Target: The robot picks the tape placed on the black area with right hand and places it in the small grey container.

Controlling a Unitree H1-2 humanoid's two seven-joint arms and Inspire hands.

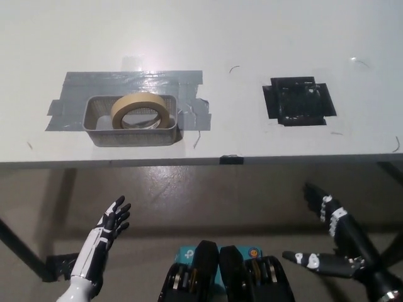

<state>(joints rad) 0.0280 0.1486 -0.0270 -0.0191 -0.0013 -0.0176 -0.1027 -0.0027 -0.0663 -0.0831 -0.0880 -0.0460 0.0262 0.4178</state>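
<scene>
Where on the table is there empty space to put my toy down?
The widest bare patch of the white table lies behind the small grey container and the black area. The strip between both is bare too. The container is crowded: the tape fills much of it. Both hands, left hand and right hand, are in front of the table edge.

A wide white table [208, 38] fills the upper picture. Strips of shiny grey duct tape [135, 78] lie stuck flat on its top, left of middle. Below the table's front edge shows a grey-brown floor [208, 189].
</scene>
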